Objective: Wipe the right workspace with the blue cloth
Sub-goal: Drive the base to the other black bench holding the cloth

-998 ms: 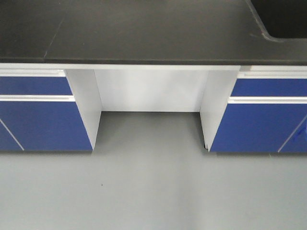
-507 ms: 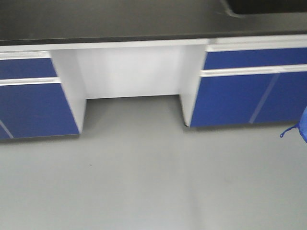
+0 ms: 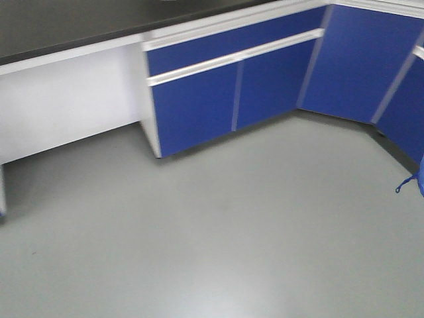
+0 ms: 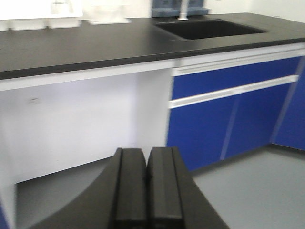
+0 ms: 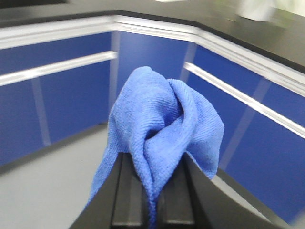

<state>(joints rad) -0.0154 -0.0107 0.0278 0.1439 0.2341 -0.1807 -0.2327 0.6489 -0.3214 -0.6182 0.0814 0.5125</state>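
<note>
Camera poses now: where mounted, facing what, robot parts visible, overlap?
Exterior front: tilted down at grey floor and blue cabinet doors; no arm, only blue terry cloth edge.
Left wrist: behind shut left gripper, facing black countertop and recessed sink.
Right wrist: behind right gripper clamping the cloth, facing corner cabinets.
Shared: cloth in front and right-wrist views.

Blue cloth half out of frame

Black countertop above a grey floor.
On my left wrist feed I see a sink sunk into the right part of the top. Blurred white trays stand along its back edge, reaching close to the sink. My front feed shows the floor running up to the cabinet bases.
</note>
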